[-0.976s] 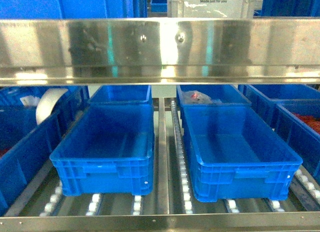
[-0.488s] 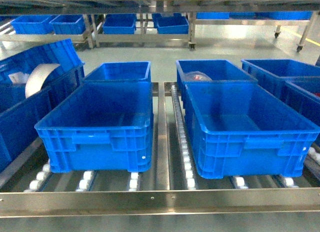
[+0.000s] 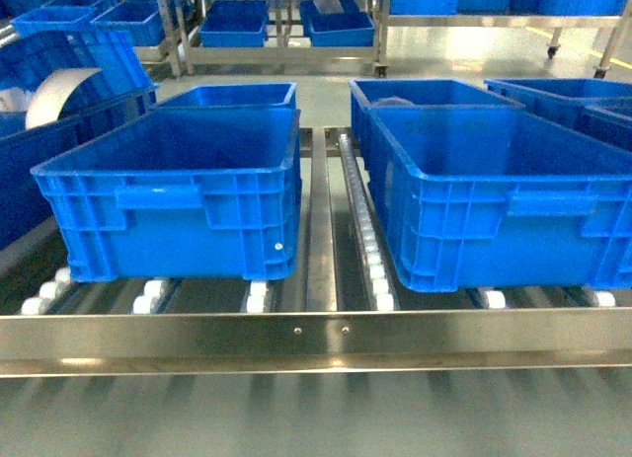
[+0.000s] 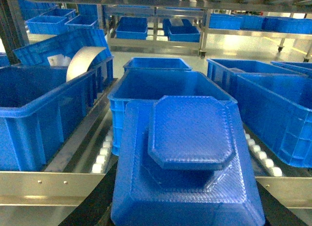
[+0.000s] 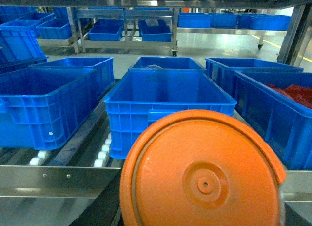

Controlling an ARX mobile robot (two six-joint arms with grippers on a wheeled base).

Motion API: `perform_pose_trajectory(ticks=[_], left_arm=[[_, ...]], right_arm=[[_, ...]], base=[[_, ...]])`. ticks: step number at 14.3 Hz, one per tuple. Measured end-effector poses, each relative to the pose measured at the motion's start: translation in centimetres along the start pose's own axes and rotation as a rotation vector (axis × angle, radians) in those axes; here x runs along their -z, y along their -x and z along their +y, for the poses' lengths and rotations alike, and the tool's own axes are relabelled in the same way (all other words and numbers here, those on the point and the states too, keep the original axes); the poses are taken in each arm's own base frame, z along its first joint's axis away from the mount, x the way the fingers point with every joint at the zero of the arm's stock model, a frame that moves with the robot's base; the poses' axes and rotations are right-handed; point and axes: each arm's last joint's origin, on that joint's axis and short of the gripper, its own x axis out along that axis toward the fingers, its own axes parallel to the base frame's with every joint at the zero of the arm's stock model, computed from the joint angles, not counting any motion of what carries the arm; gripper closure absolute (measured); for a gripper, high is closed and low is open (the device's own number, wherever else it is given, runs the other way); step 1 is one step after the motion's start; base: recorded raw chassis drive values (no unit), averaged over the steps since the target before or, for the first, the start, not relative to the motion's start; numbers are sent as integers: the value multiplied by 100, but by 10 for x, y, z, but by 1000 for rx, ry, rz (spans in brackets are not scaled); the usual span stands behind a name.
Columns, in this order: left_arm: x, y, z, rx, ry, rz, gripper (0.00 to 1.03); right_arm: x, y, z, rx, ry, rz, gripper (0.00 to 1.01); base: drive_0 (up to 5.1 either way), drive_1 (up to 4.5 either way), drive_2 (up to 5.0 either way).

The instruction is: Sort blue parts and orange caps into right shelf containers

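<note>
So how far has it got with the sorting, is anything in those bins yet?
Nothing looks dropped off yet. Each wrist camera shows one piece filling the foreground in front of the shelf: a blue part on the left, an orange cap on the right. The fingers are hidden behind them, so the grip itself can't be seen. Both pieces have yet to go into the front crates, whose insides the pictures barely show.

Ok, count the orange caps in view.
1: the orange cap fills the bottom of the right wrist view. Red-orange contents in a crate further right may hide more.
</note>
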Motion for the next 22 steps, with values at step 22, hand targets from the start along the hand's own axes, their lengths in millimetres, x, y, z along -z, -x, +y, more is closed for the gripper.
perform_pose_trajectory(ticks=[22], left_arm=[[0,0,0,0,0,-1,62]], right_arm=[[0,0,0,0,0,-2,58]], base=[[-2,96,-100]])
